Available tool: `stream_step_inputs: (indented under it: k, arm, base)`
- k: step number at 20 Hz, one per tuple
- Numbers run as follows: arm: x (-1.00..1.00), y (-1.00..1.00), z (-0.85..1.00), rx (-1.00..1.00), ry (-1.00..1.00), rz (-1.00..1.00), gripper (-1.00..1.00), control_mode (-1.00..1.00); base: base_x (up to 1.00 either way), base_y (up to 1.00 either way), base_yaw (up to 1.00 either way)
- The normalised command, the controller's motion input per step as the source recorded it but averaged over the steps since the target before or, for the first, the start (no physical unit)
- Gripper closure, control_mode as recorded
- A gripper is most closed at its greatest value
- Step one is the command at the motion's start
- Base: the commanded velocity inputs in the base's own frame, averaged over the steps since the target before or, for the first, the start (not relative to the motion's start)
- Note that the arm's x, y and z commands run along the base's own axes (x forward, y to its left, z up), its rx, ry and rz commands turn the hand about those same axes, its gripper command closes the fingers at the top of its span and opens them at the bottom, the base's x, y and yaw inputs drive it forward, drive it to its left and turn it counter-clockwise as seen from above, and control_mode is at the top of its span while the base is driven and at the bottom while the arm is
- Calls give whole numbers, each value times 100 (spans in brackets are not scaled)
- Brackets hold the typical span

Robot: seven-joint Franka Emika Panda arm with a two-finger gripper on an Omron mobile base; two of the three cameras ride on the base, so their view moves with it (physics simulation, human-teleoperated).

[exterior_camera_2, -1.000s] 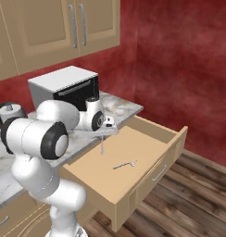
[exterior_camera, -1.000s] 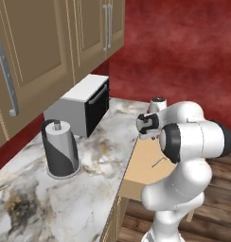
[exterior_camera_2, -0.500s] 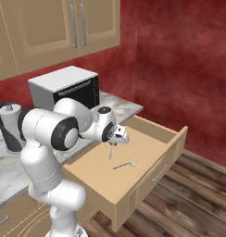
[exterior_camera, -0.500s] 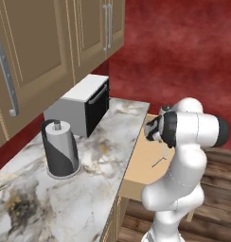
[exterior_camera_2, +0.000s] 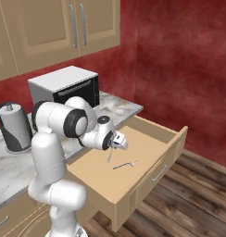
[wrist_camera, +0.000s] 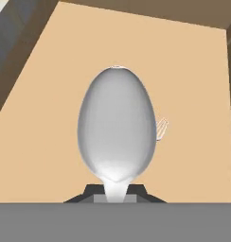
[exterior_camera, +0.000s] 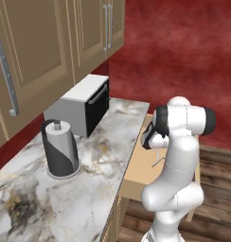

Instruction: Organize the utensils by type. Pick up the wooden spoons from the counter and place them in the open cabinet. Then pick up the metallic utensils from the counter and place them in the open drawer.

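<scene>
Over the open drawer, in the left base view, the arm reaches out beside the counter, right of the toaster oven and paper towel holder. In the right base view the gripper pinches a metal spoon that hangs above the drawer floor, near a small metal utensil lying there. In the hand view the spoon's bowl faces the camera, jaws closed on its neck.
</scene>
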Motion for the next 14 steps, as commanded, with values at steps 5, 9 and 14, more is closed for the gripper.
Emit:
stream_step_inputs:
  k: [5,9,14]
  arm:
    - [38,-2,-19,14,0,-13,100,-100]
    - [34,-5,-18,11,1,-9,100,-100]
    - [25,-17,-29,7,3,-5,100,-100]
  base:
    - [0,0,0]
    - [0,0,0]
    - [0,0,0]
